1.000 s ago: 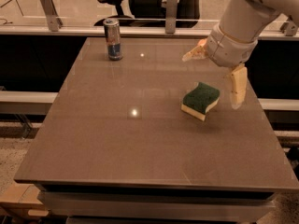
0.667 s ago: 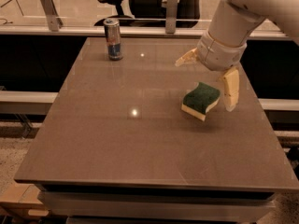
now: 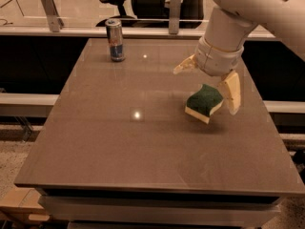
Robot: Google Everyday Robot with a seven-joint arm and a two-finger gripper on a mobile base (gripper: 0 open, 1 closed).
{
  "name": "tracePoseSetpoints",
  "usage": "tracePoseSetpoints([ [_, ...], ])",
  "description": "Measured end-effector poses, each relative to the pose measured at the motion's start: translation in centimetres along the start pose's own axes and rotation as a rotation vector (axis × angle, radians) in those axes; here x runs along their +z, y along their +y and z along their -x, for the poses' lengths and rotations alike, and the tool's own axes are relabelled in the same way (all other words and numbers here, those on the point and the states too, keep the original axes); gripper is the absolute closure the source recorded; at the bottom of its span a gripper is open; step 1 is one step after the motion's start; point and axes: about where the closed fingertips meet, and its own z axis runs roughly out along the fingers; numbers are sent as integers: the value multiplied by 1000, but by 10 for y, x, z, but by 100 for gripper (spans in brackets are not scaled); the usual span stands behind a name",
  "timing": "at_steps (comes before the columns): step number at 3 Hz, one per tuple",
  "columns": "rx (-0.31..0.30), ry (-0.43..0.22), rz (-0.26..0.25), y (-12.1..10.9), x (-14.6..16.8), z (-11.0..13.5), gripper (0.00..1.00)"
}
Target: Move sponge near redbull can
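Note:
The sponge (image 3: 204, 101), dark green on top with a pale yellow base, lies on the right half of the brown table (image 3: 119, 142). My gripper (image 3: 207, 87) hangs just above and behind it, open. One cream finger (image 3: 232, 92) is at the sponge's right edge. The other finger (image 3: 185, 66) points out to the left, well apart from the sponge. The redbull can (image 3: 115, 40), silver and blue, stands upright at the table's far left, well away from the sponge.
A rail with metal posts (image 3: 51, 9) runs behind the table's far edge. A black office chair (image 3: 119, 4) stands beyond it. The table's right edge is close to the sponge. A cardboard box (image 3: 16, 204) sits on the floor at lower left.
My gripper and arm have shifted a little to the left over the sponge. The sponge and the can have not moved.

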Motion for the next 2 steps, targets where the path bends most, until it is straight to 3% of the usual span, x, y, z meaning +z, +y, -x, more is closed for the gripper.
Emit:
tracePoseSetpoints([
  [2,6,-17,0,3,15,-22,0],
])
